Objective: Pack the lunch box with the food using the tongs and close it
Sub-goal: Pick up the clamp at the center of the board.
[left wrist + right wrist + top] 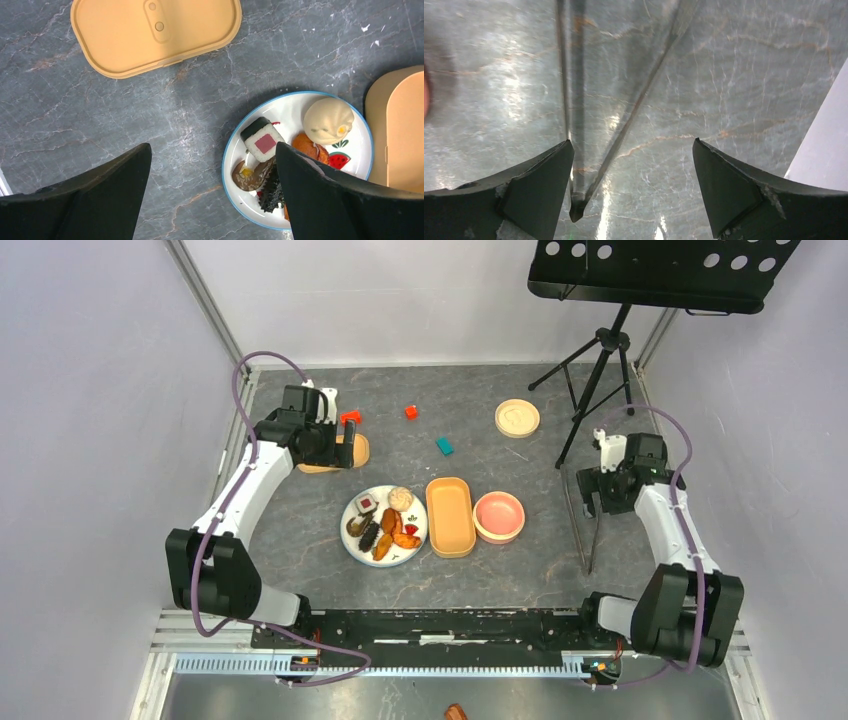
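Overhead camera looks down from behind; close downward wrist cameras share its plate [292, 110] (left) and tongs [625, 129] (right).

Counting now. One plate [356, 548] is carrying four orange-brown fried chunks [405, 538], one pale rice ball [401, 498], one dark ridged piece [370, 536], one brown piece [245, 176] and one rice block [262, 139] with a pink centre. The red wedges [411, 529] are showing too small to count.

Two containers are sitting right of it: one oblong lunch box [450, 516] and one pink bowl [498, 516].

Two lids are lying farther back: one oblong lid [150, 35] on the left, one round lid [517, 418] on the right.

Three cubes are sitting far: two red cubes [350, 418], one teal cube [444, 445].

One pair of tongs [577, 206] is lying right, and one tripod stand [612, 340] is standing far right.
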Controlling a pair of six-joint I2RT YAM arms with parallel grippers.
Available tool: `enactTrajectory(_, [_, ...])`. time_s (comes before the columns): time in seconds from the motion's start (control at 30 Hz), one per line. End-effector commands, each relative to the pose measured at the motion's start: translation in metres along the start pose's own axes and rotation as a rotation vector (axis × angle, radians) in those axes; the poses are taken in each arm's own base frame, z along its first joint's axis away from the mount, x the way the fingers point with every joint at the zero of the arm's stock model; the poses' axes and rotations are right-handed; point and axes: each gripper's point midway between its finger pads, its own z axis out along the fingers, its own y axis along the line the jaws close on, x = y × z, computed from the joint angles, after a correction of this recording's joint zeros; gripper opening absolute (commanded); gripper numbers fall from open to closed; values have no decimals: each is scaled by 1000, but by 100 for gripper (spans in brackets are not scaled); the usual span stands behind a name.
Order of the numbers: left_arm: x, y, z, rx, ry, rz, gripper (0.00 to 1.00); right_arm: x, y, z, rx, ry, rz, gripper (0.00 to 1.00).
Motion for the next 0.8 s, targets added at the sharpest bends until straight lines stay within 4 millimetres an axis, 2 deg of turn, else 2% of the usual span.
enactTrajectory(0.0, [-35,-4,-13,7,-121,-59,100,16,-20,5,76,77,70,94])
enactTrajectory(0.2, [-41,-15,-13,67,-146,-77,100,42,-24,26,114,176,119,86])
enactTrajectory(0.4, [-35,-13,-14,53,-154,-87,100,59,-22,37,124,211,137,80])
enactTrajectory(0.67, [-33,-17,-11,79,-158,-99,100,66,-21,49,122,227,143,68])
enactTrajectory(0.77, [-36,-19,-11,87,-164,-99,100,63,-22,55,119,221,147,56])
